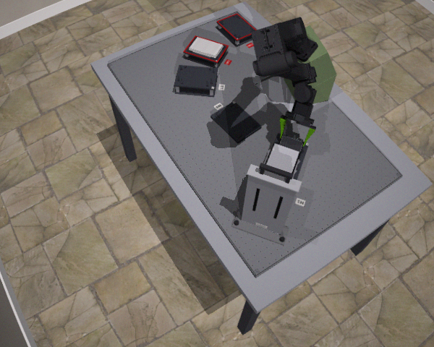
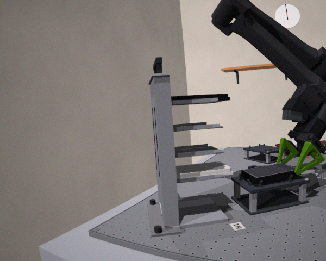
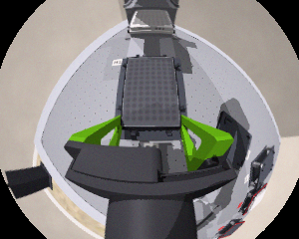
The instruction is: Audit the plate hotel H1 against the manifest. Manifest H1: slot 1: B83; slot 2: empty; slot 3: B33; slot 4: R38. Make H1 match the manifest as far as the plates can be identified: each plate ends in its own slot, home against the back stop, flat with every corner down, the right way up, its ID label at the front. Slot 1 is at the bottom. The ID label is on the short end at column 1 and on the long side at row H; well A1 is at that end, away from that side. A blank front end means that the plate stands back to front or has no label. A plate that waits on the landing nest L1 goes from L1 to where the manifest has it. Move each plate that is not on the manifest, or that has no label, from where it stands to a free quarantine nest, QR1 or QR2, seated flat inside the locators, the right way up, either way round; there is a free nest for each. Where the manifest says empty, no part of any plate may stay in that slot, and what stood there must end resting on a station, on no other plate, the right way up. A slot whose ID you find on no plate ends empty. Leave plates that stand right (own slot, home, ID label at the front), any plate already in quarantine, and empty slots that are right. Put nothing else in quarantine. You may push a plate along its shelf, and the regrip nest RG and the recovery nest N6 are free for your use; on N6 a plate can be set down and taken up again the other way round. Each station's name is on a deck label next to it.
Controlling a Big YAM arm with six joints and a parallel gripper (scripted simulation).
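Observation:
My gripper (image 1: pixel 294 132) (image 2: pixel 288 167) (image 3: pixel 150 119) has its green fingers on either side of the near end of a dark plate (image 2: pixel 265 172) (image 3: pixel 149 92). It is shut on that plate. The plate lies flat on the raised landing nest (image 2: pixel 269 187), right in front of the plate hotel H1 (image 1: pixel 269 202) (image 2: pixel 163 145). In the top view the top shelf (image 1: pixel 282 158) hides most of the plate. The bottom slot holds a light plate (image 2: pixel 206 172). The top shelf (image 2: pixel 199 98) carries something dark. I cannot read any labels on the plates.
A white plate (image 1: pixel 207 46) sits in one red-edged quarantine nest at the back. The other red-edged nest (image 1: pixel 235 27) looks dark. A dark raised nest (image 1: pixel 194 80) and a flat dark pad (image 1: pixel 235 121) lie between them and the hotel. The green arm base (image 1: pixel 322 74) stands at the back right.

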